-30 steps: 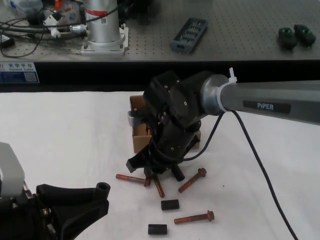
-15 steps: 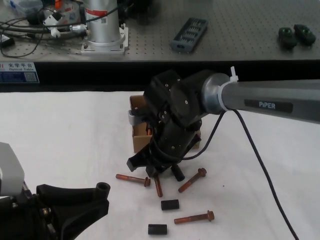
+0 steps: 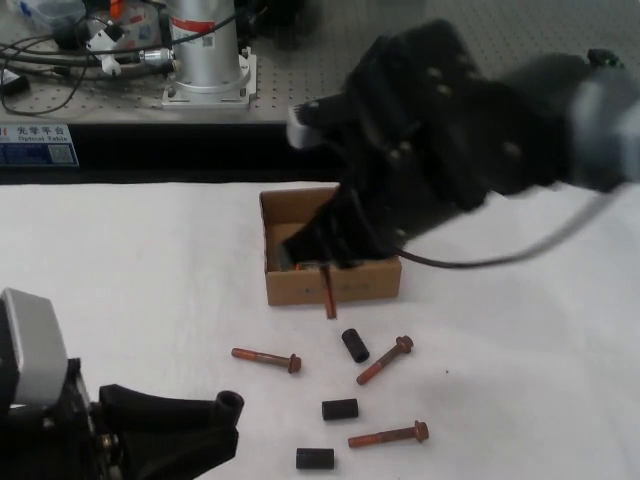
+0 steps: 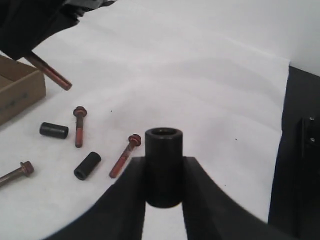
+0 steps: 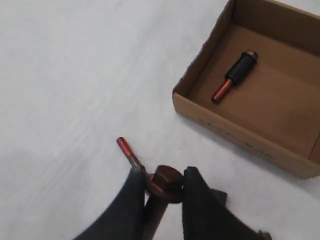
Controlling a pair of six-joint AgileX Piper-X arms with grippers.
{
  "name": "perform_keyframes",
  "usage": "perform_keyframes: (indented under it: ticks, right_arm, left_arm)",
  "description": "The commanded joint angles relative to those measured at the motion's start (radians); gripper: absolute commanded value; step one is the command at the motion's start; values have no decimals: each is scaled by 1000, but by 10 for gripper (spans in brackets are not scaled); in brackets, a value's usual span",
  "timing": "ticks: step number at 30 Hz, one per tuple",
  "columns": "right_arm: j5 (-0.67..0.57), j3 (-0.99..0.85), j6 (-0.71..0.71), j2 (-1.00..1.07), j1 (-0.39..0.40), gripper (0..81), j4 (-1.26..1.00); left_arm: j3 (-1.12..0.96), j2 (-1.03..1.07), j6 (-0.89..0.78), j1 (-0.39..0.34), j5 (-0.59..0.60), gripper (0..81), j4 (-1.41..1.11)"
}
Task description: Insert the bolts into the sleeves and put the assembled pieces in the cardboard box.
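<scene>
My left gripper (image 4: 163,161) is shut on an upright black sleeve (image 4: 163,170), well above the cloth at the front left (image 3: 226,406). My right gripper (image 5: 163,175) is shut on the head of a copper bolt (image 5: 161,187). That bolt (image 3: 329,297) hangs shank down in front of the cardboard box (image 3: 300,288). One assembled bolt and sleeve (image 5: 236,74) lies inside the box (image 5: 235,131). On the white cloth lie three loose bolts (image 3: 266,357) (image 3: 384,361) (image 3: 389,435) and three loose sleeves (image 3: 354,345) (image 3: 340,409) (image 3: 315,459).
Behind the cloth runs a dark perforated bench with a metal post (image 3: 204,50), cables (image 3: 60,50) and a grey case (image 3: 378,68). The cloth's left and right sides are bare. A black strip (image 4: 300,150) borders the cloth in the left wrist view.
My right arm has risen from the cloth with a bolt in its gripper and now sits higher, over the box front. My left gripper with the sleeve shifted slightly right.
</scene>
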Motion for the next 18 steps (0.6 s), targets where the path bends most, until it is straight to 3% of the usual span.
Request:
perform_keyframes:
  ticks: [1,10,18]
  right_arm:
    - [-3,116,-3,-85,4,1,-109]
    - [40,375,20,-460,28,1,-273]
    - [38,505,16,-730,27,1,-334]
  left_arm:
    - [-4,51,8,-16,44,6,-127]
    - [-4,196,-22,-168,36,6,-286]
    - [-4,347,-151,-319,-98,6,-579]
